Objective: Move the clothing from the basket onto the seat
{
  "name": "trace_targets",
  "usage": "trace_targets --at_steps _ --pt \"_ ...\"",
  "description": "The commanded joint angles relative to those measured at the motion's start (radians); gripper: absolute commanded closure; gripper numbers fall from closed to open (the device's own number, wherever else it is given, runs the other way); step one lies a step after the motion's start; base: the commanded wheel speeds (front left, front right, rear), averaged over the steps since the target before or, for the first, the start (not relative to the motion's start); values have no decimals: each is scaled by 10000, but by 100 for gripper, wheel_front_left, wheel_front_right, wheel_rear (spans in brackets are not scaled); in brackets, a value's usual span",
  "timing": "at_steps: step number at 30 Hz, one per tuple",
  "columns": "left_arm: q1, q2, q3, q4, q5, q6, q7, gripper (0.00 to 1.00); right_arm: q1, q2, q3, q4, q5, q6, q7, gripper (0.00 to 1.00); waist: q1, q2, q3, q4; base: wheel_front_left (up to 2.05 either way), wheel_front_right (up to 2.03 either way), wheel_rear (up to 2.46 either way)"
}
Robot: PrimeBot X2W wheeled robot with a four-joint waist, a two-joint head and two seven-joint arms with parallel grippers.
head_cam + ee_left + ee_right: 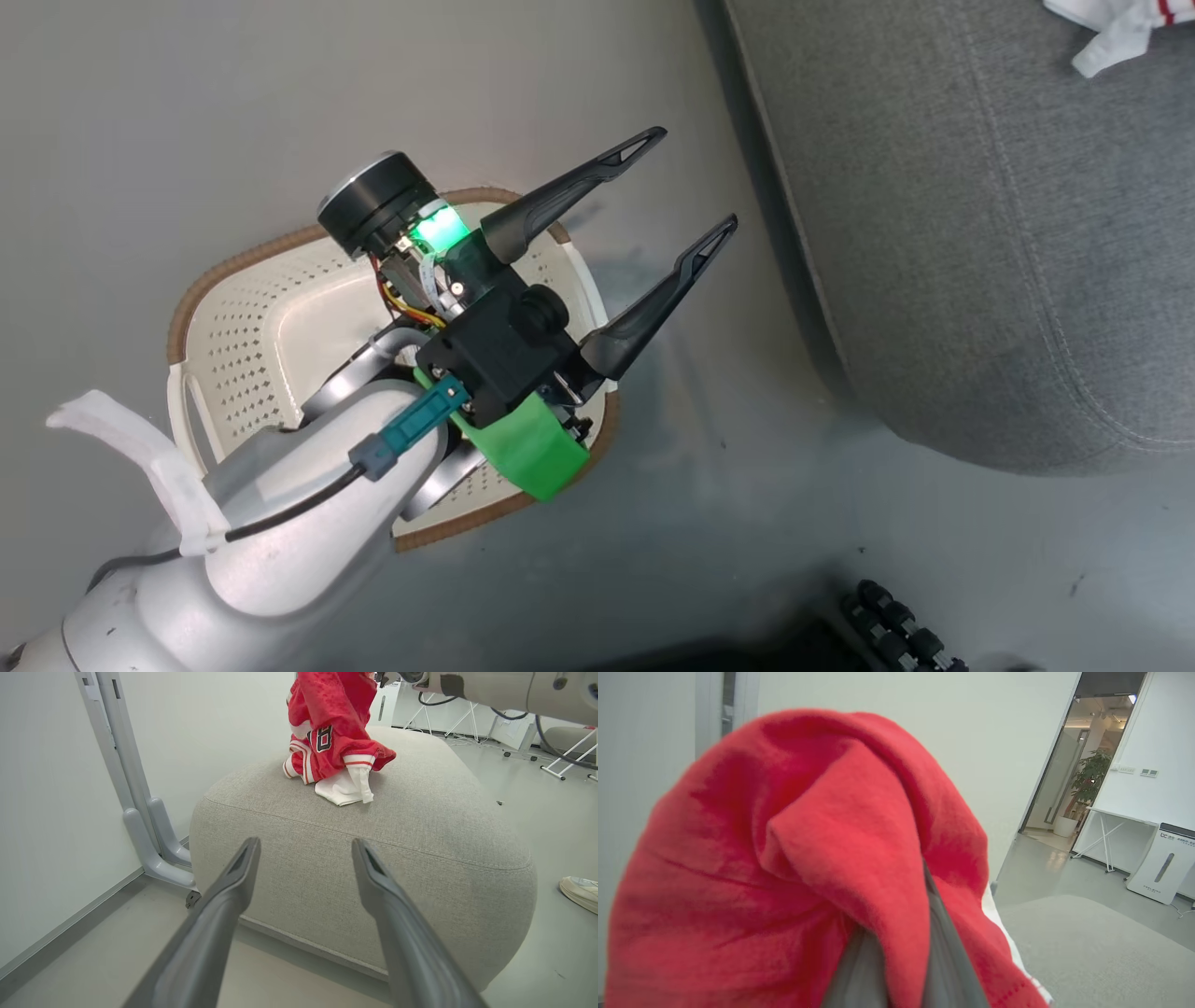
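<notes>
1. The left gripper (695, 177) hangs with its jaws wide apart and nothing between them. The small cream-white perforated plastic basket with a brown rim (245, 345) lies below and behind those jaws, and what shows of its inside is bare. This arm seems to have no part in the step, so it is best held apart from the cloth.
2. Ahead of the left jaws sits the large grey fabric-upholstered seat (980, 233), its rounded edge near their tips but not touching.
3. The bright red clothing with white trim and a black-and-white numeral (336, 742) is beyond those tips on the seat's top. Its lower folds rest there and its upper part is drawn upward.
4. The right gripper (903, 966) has its jaws almost closed on a fold of that clothing, which drapes over its 2 fingers.
5. To finish well, lower until the cloth slackens and open the right jaws fully. Then back out along the fingers' line so the draped fold slides off instead of snagging.
</notes>
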Motion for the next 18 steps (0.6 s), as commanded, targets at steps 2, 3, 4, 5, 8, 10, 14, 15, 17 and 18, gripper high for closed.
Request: trace_targets --at_steps 2,3,4,5,8,10,14,15,17,18 --pt "-206 97 8 -28 90 -29 -75 0 -22 106 -334 572 -637 -12 22 100 -1 100 600 402 0 0 0" --pt "-214 115 17 -21 85 -25 -88 0 24 182 -476 672 -740 -11 26 100 -1 100 615 407 0 0 0" --pt "-220 135 28 -15 79 -17 -98 0 124 294 -655 771 -888 -12 56 100 -1 100 629 408 0 0 0" --pt "-225 145 36 -14 70 -2 -103 0 236 384 -823 814 -991 -12 90 100 -1 100 638 406 0 0 0" --pt "-201 185 66 -13 27 63 -126 0 689 739 -1413 795 -1362 -11 245 100 -1 100 633 395 0 0 0" --pt "-121 231 76 -7 -2 92 -159 0 1091 1138 -1655 564 -1639 -11 344 100 -1 100 591 352 0 0 0" --pt "22 332 61 24 -50 120 -148 0 1557 1631 -1998 88 -1932 -12 565 100 -1 100 463 241 0 0 0" --pt "44 353 59 34 -50 129 -145 0 1643 1740 -2007 -2 -1997 -11 593 65 -1 100 402 212 0 0 0" --pt "100 385 58 70 -87 154 -154 0 1808 1872 -1996 -172 -2078 -12 683 0 -1 100 237 162 0 0 0" --pt "137 386 63 96 -105 163 -176 0 1895 1906 -1960 -229 -2102 -11 668 0 -1 100 132 142 0 0 0"
